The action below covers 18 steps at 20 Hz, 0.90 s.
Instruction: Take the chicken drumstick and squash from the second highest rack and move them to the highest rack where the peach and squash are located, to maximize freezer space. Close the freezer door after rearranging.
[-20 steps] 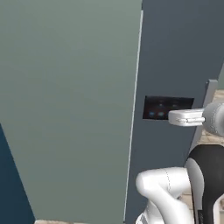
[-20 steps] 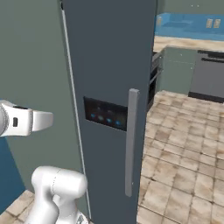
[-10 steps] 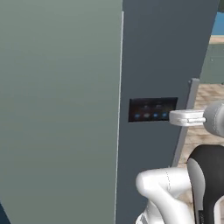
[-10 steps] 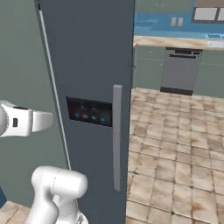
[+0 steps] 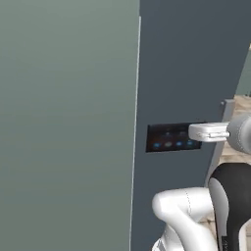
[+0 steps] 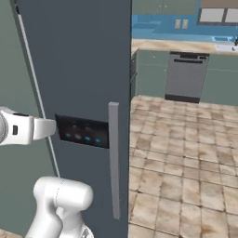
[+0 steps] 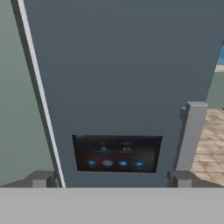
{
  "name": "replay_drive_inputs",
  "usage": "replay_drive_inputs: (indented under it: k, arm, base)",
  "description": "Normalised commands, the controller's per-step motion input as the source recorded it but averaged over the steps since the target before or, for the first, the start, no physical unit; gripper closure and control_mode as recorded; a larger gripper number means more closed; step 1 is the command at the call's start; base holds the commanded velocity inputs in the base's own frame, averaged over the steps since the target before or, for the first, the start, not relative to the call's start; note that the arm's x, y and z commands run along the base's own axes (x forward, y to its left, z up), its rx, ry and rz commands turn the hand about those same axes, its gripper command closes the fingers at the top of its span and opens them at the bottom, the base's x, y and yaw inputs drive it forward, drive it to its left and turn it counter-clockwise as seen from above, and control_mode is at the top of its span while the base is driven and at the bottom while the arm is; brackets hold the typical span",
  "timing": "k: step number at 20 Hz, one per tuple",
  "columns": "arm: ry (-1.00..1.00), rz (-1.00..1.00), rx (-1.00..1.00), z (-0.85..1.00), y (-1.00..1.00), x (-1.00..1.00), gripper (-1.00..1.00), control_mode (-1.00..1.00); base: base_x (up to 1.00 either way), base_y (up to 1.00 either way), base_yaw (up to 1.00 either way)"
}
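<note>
We take the dark control panel (image 7: 117, 154) on the closed fridge door as our landmark. The end effector (image 7: 111, 178) faces the panel squarely, its two fingertips (image 7: 40, 179) rising just below the panel's lower corners, set wide apart and grasping nothing. The vertical grey door handle (image 7: 191, 136) stands just right of the panel, its long axis upright, so we judge that the coming move turns on a rightward shift toward it. In the right base view the handle (image 6: 114, 160) again lies right of the panel (image 6: 83, 132), while the white forearm (image 6: 28, 129) reaches in level from the panel's left. The chicken drumstick and squash presumably sit behind a closed door; which door hides the freezer racks we cannot tell.
</note>
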Motion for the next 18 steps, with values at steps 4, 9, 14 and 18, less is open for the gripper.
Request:
replay_drive_inputs:
  k: [4, 9, 14, 18]
  arm:
    - [0.0, 0.0, 0.0, 0.0, 0.0, 0.0, -1.0, 1.0]
    - [0.01, 0.0, 0.0, 0.0, 0.0, 0.38, -1.0, -1.0]
    - [0.05, 0.0, 0.0, 0.0, 0.0, 0.55, -1.0, -1.0]
    - [0.0, 0.01, 0.0, -0.05, 0.0, 0.52, -1.0, -1.0]
  base:
    - [0.49, 0.1, 0.0]
    - [0.09, 0.02, 0.0]
    - [0.0, 0.0, 0.0]
    - [0.0, 0.0, 0.0]
